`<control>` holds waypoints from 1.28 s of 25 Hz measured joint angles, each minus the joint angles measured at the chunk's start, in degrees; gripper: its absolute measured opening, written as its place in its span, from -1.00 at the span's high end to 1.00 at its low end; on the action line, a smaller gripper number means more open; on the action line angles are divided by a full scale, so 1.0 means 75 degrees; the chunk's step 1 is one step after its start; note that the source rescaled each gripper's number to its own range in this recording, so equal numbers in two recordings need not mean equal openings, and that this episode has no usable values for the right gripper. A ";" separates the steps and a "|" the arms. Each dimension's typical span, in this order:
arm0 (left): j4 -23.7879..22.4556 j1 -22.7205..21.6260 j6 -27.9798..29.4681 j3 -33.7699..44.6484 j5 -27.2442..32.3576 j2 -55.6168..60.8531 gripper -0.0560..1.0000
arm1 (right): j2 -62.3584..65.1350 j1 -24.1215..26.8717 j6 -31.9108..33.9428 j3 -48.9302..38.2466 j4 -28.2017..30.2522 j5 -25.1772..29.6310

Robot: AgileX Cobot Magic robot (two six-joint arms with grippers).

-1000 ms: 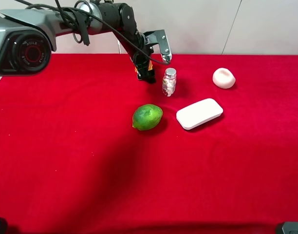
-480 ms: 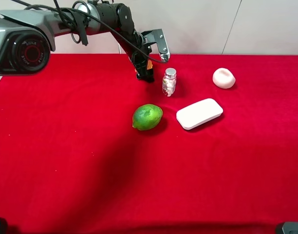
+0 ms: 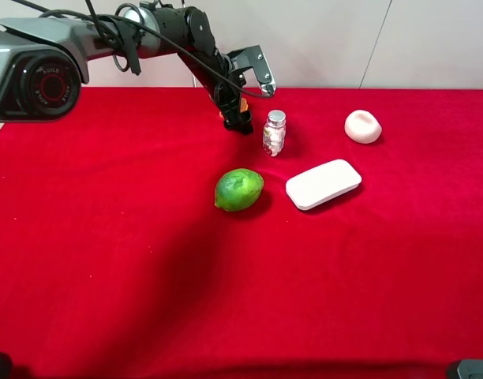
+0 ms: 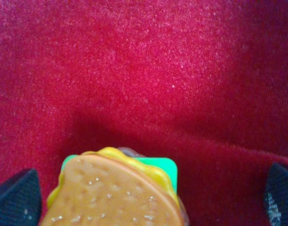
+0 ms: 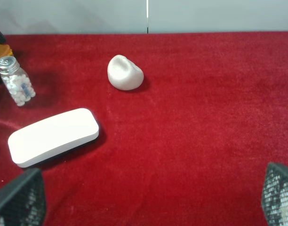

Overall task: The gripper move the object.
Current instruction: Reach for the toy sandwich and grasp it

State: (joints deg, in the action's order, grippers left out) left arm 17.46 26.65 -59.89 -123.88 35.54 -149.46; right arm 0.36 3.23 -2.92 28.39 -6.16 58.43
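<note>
in the high view the left gripper is in the upper middle of the frame and points down at the red cloth, just to the left of a small bottle with a silver cap. its wrist camera shows the toy sandwich between the two dark fingers. the fingers are spread wide: one is just beside the brown top slice and the other is well apart from it, so the sandwich is not squeezed. yellow and green layers show under the top slice. a green lime lies near the centre of the frame, with a flat white rounded block to its right and a white lump in the upper right. the right gripper is seen only in its own camera, with its fingers wide apart and only cloth between them.
</note>
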 joint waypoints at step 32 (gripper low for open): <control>0.0082 -0.0433 0.0094 0.0000 0.0613 -0.0009 0.84 | 0.0000 0.0000 0.0000 0.0000 0.0000 -0.0002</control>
State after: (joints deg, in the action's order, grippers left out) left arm 18.08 23.40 -59.18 -123.88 40.13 -149.53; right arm 0.36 3.23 -2.92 28.39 -6.16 58.42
